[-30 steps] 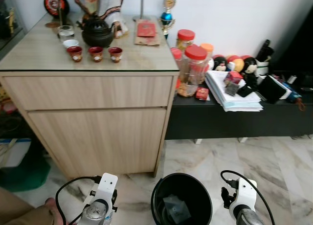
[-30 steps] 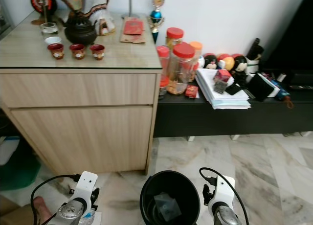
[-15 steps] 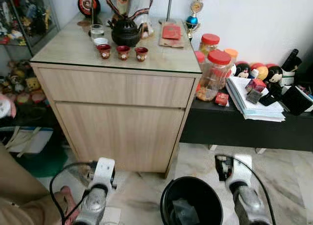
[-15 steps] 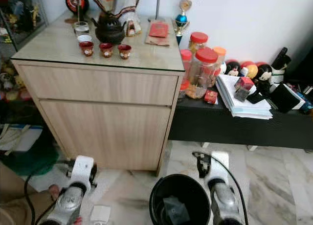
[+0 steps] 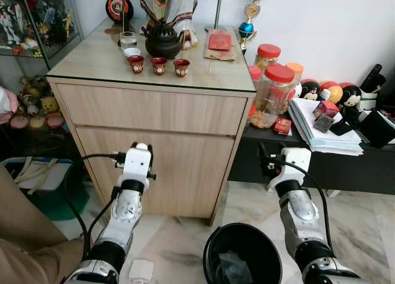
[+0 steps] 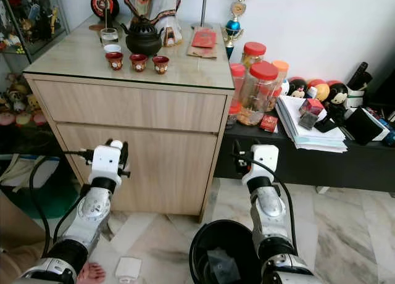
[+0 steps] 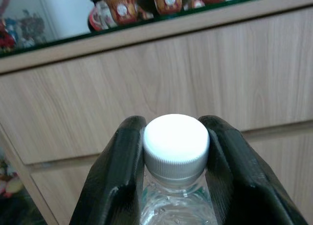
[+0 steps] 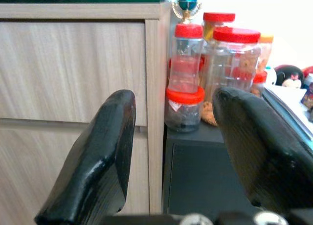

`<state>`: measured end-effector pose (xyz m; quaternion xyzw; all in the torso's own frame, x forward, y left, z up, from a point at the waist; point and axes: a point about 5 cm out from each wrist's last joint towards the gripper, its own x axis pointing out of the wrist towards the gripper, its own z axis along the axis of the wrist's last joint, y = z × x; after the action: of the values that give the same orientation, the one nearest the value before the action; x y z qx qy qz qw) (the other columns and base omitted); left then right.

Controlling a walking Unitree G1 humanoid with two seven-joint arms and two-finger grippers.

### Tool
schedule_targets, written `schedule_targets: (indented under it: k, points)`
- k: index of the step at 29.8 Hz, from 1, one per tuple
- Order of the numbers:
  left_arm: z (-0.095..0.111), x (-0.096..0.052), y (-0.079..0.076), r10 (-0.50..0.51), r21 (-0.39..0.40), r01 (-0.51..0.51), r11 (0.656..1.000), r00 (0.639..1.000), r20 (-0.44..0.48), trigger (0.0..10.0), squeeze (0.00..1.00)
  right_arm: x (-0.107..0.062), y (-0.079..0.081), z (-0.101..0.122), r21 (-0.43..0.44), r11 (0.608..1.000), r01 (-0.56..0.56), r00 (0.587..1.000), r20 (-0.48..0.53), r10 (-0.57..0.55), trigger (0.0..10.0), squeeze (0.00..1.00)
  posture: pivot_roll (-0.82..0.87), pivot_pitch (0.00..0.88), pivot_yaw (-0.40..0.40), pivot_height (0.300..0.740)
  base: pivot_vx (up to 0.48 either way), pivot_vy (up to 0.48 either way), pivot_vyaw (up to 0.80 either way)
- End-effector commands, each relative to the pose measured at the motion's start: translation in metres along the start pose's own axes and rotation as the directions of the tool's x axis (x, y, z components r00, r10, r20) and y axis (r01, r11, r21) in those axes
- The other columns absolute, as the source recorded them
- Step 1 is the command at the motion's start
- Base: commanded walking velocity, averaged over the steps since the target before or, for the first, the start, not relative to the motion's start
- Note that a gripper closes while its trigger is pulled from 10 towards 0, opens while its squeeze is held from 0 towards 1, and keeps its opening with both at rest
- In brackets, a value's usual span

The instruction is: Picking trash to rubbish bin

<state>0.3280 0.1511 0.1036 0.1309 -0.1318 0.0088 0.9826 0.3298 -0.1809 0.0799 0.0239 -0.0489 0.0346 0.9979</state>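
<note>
My left gripper [image 7: 173, 126] is shut on a clear plastic bottle [image 7: 176, 198], its two black fingers clamped on either side of the white cap. The left arm [image 5: 133, 173] is raised in front of the wooden cabinet's [image 5: 154, 111] lower door. The right gripper [image 8: 173, 107] is open with nothing between its fingers, facing the cabinet's corner and the red-lidded jars [image 8: 230, 68]. The right arm [image 5: 290, 173] is raised to the right of a black round rubbish bin [image 5: 244, 225] on the floor, which holds some crumpled trash [image 5: 231, 268].
A teapot and small red cups [image 5: 159, 63] stand on the cabinet top. To the right, a low black shelf [image 5: 345, 167] carries papers and toys. A small white item [image 5: 141, 270] lies on the marble floor. A person's leg [image 5: 24, 247] and foot [image 6: 92, 273] are at the lower left.
Both arms have risen from low beside the bin to the height of the cabinet front. The camera has also shifted, so the whole scene sits differently.
</note>
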Motion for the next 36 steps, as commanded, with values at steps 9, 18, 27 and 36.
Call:
schedule_targets:
  k: [9,18,27,36]
  points:
    - [0.0041,-0.0016,-0.0041,-0.015,0.005,0.015,1.0,1.0,0.021,10.0,0.0,0.001,-0.0013,0.0026,0.005,1.0,0.016,1.0,0.008,-0.016,10.0,0.0,0.2,0.0,-0.093,0.74,0.0,0.0,-0.27]
    - [0.0033,-0.0021,-0.0044,-0.014,-0.001,0.014,1.0,1.0,0.01,10.0,0.0,0.0011,-0.0002,0.0022,-0.006,1.0,0.006,1.0,0.005,-0.006,10.0,0.0,0.2,0.0,-0.093,0.74,0.0,0.0,-0.8]
    - [0.0058,-0.0008,-0.0048,-0.018,-0.003,0.018,1.0,1.0,0.017,10.0,0.0,0.0026,0.004,0.0036,-0.008,1.0,-0.005,1.0,0.012,0.005,10.0,0.0,0.21,0.0,-0.095,0.74,0.0,0.0,-0.8]
    - [0.0055,-0.0009,-0.0067,-0.027,-0.006,0.027,1.0,1.0,0.008,10.0,0.0,0.0035,0.0048,0.0046,-0.011,1.0,-0.005,1.0,0.015,0.005,10.0,0.0,0.21,0.0,-0.095,0.74,0.0,0.0,-0.8]
